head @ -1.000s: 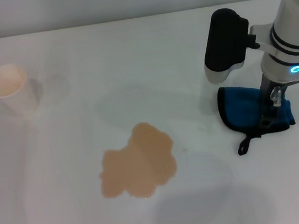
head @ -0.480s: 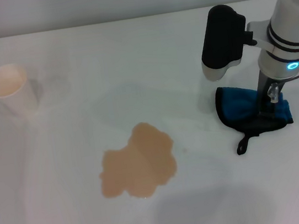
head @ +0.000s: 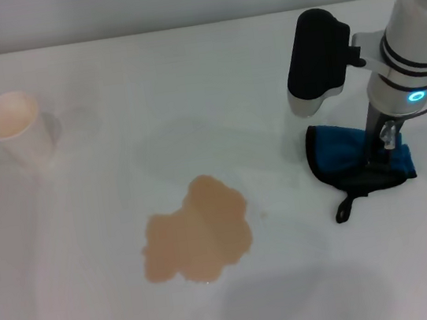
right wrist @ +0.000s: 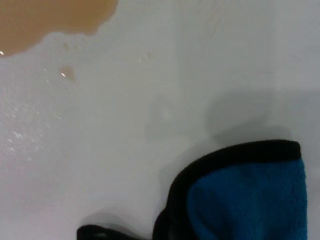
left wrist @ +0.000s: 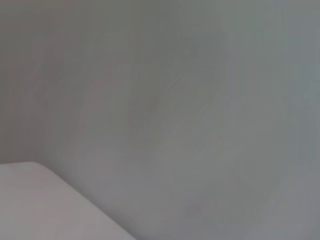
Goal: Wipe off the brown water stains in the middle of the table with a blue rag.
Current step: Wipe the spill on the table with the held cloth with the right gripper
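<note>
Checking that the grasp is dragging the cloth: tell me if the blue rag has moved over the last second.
Yes, slightly. The blue rag, under the right gripper, has crept left toward the brown water stains, which stayed put on the table.

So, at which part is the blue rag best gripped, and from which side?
Probably the thick folded body of the blue rag, taken from straight above, where the right gripper is now. The rag lies flat on the table, so a side approach finds no edge, and the thin loop strap would let it dangle.
</note>
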Robot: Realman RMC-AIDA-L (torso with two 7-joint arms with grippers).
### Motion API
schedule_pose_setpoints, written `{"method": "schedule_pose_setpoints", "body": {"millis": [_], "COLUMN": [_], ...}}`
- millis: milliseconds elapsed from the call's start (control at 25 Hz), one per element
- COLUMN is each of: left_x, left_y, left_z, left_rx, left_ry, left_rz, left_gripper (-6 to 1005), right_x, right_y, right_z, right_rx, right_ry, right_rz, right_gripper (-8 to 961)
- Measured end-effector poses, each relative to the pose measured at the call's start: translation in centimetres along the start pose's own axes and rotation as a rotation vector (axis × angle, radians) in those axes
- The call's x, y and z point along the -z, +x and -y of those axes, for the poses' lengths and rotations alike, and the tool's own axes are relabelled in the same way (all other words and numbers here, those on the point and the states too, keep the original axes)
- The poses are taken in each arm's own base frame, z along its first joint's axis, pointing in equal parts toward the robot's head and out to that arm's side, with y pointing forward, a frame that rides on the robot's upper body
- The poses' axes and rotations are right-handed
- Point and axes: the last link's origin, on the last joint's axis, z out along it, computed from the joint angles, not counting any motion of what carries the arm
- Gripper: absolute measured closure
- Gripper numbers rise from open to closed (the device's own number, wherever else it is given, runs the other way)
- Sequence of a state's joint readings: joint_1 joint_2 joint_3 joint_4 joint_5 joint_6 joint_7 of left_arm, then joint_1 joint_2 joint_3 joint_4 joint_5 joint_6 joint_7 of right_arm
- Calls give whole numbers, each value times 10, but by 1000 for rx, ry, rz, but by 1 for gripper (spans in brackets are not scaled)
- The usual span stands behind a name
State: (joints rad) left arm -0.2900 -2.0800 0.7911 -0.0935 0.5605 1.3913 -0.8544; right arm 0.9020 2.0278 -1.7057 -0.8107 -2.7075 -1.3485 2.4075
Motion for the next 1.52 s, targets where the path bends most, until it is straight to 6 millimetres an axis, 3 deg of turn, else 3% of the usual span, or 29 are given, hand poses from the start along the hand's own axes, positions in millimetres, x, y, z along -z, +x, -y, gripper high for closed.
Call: {"method": "schedule_pose_setpoints", "body": {"millis": [360,720,1040,1520], "left_x": [0,-1,-4,-8], "left_y": [0,-1,-1,-1], "left_z": [0,-1,-4,-7], "left_rx": [0,12,14,20], "left_ry": [0,-7,-17,-29], "left_rz": [-1,5,8,7], "left_gripper": [112,111,111,112], "right_x": [-1,5,6,-8], "right_y": [-25,-54,-71,-91], "right_z": [-32,-90,-127,-142], "right_rx": [92,265,364,408], "right_ry": [-94,-235,-318,-217], "right_rz": [79,164,283,419], "right_gripper": [855,863,866,878]}}
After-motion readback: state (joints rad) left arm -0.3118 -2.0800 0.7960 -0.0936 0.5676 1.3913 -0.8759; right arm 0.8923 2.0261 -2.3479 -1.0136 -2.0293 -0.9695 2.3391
